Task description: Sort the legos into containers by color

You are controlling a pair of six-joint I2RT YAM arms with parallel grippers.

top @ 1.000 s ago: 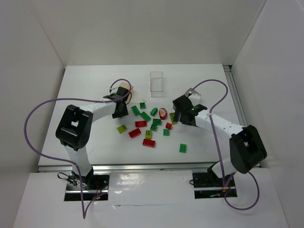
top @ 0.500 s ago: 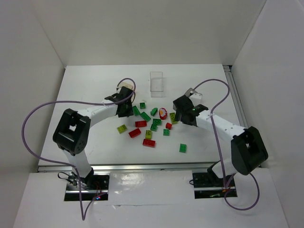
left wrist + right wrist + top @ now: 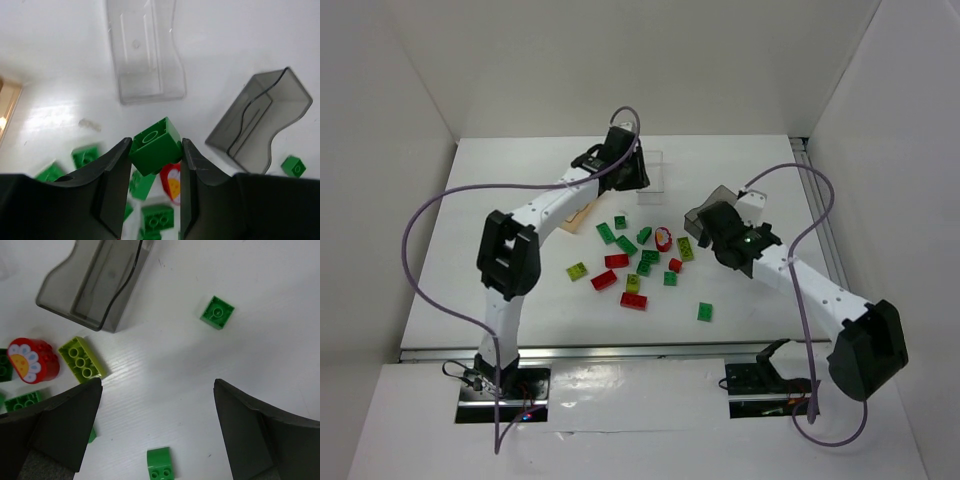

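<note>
Left gripper (image 3: 154, 150) is clamped on one dark green brick (image 3: 152, 141), held clear of the table near the clear container (image 3: 145, 50) on the far side. The smoky grey container (image 3: 260, 120) stands to the right. Right gripper (image 3: 157, 385) has its jaws spread wide, holding nothing, near that grey box. Other legos (image 3: 640, 265) lie scattered mid-table. Bare table (image 3: 500, 200) lies to their left, and the orange-tan container (image 3: 578, 217) sits partly under the left arm.

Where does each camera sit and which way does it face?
Top external: above, behind the bases, looking down at the table; both arms show.
Left wrist: looks down past left gripper, shut on a dark green brick, at clear container.
Right wrist: looks down through open right gripper at yellow-green brick.
Both wrist views share the grey container.
</note>
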